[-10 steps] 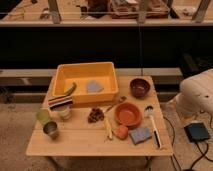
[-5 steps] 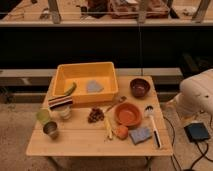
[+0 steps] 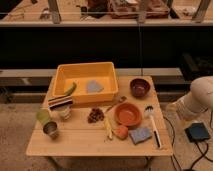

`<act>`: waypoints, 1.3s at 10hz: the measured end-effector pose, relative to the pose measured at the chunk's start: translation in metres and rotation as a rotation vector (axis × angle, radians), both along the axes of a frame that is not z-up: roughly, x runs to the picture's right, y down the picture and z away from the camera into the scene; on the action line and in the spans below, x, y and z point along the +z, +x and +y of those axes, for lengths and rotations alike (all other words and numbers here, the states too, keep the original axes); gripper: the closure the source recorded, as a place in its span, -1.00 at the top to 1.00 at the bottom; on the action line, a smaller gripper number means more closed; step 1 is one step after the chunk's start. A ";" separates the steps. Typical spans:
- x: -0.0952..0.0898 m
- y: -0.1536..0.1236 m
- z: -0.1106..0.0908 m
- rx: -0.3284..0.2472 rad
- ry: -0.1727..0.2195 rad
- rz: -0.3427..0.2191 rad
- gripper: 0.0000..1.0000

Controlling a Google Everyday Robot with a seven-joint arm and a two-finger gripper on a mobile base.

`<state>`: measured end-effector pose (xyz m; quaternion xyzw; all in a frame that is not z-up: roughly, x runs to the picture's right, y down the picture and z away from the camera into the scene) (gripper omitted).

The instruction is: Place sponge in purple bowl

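The blue-grey sponge (image 3: 140, 135) lies flat near the front right corner of the wooden table (image 3: 75, 142), just in front of the orange bowl (image 3: 128, 114). The small dark purple bowl (image 3: 140, 87) stands at the back right of the table, to the right of the yellow bin. My white arm hangs off the table's right side, and its gripper (image 3: 178, 107) is level with the orange bowl, well apart from sponge and bowl. It holds nothing.
A yellow bin (image 3: 62, 75) at the back holds a grey-blue flat piece (image 3: 94, 87) and a green item. A white utensil (image 3: 152, 125) lies right of the sponge. Cups and a striped can stand at the left. A dark box (image 3: 197, 131) sits on the floor.
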<state>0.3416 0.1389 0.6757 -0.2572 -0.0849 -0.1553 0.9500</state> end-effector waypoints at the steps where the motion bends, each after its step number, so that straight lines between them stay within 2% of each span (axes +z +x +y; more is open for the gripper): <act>1: 0.009 -0.002 0.008 0.033 -0.019 -0.044 0.26; 2: 0.014 -0.004 0.015 0.047 -0.029 -0.067 0.26; 5: 0.025 -0.034 0.038 0.001 -0.027 -0.091 0.26; 7: 0.048 -0.060 0.062 -0.036 -0.032 -0.101 0.26; 9: 0.064 -0.069 0.077 -0.039 -0.040 -0.112 0.26; 13: 0.082 -0.074 0.092 -0.036 -0.048 -0.108 0.26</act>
